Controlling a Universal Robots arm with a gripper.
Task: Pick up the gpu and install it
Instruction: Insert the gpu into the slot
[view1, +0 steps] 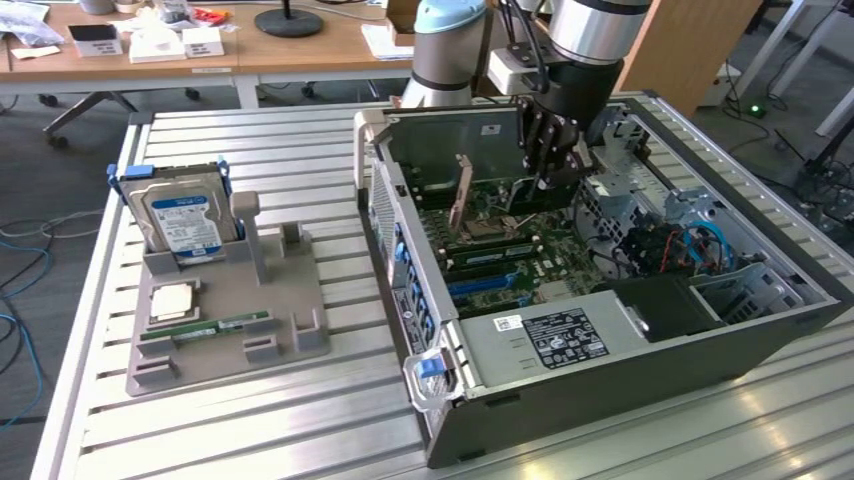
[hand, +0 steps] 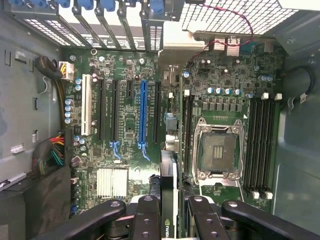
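My gripper reaches down into the open computer case and is shut on the gpu, which hangs upright over the motherboard. In the wrist view the gpu appears edge-on as a thin dark card with a green logo, clamped between the black fingers of the gripper. It hovers above the board between the long blue slot and the empty CPU socket. Its far end points toward the slotted rear brackets.
On the exterior view's left, a grey holder carries a hard drive with a blue label, a CPU chip and a RAM stick. A power supply and cables crowd the case's near end.
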